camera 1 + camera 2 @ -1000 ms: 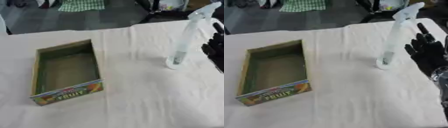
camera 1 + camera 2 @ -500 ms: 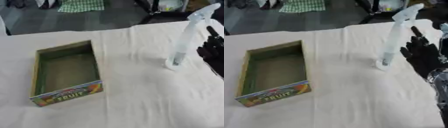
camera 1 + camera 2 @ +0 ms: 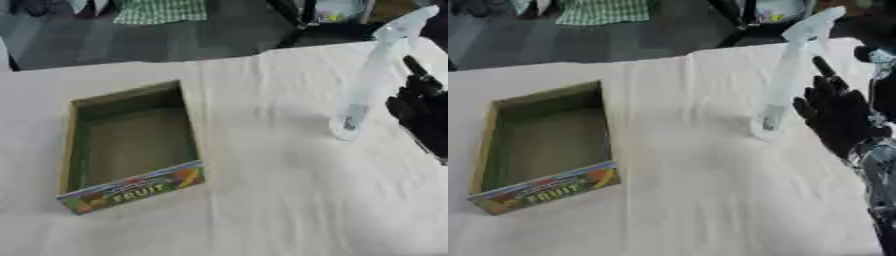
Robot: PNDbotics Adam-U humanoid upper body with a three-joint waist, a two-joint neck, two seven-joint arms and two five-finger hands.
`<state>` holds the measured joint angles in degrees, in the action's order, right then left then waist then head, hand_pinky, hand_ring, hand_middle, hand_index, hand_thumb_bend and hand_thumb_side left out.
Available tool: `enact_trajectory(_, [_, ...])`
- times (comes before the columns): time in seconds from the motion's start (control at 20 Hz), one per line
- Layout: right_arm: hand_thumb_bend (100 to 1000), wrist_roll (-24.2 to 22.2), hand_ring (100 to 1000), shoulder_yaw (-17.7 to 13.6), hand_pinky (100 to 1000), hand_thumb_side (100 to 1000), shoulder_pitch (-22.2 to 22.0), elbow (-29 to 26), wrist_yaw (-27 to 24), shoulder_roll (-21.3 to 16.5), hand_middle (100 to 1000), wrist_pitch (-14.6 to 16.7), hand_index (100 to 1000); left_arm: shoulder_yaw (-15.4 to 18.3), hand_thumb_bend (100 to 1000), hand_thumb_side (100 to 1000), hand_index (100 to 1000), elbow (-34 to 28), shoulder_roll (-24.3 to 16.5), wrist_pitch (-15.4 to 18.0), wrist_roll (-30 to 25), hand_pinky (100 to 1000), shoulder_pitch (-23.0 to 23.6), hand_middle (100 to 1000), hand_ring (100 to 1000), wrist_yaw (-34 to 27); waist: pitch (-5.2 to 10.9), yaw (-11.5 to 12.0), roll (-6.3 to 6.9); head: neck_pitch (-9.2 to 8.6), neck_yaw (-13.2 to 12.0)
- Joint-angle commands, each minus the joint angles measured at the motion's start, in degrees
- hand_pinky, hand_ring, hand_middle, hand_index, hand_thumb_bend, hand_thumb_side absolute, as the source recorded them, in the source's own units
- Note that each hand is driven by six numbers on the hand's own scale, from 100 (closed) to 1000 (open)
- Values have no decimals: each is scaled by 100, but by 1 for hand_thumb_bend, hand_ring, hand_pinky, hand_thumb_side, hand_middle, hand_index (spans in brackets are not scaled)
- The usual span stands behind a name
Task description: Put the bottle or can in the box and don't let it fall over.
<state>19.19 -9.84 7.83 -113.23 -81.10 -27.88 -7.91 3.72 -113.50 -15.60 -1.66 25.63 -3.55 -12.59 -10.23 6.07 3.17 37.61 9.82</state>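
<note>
Here, clear spray bottle [image 3: 782, 82] upright just left of right hand [image 3: 837, 114]; hand's fingers partly curled, holding nothing.

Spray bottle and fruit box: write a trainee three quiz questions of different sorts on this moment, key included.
1. True or false: the spray bottle lies on its side inside the fruit box.
2. Which hand is beside the bottle? A) left B) right
3. Fill in: the box holds ____.

Key:
1. False: it stands upright on the white cloth, apart from the box.
2. B: the right hand, fingers partly curled, shows no grasp on it.
3. Nothing.
</note>
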Motion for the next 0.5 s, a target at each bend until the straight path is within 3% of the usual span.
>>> enact_trajectory(0.05, [100,-8,100,-14,100,843,98,-136,-63,-77,180,-14,991,12,774,604,737,-109,-115,6,-21,728,-42,762,855,-16,33,10,-7,-84,21])
enact_trajectory(0.5, [100,2,100,11,100,836,237,-136,-158,-83,179,-26,989,4,773,604,737,-109,-103,5,-34,728,-47,763,856,-18,2,22,11,-99,46])
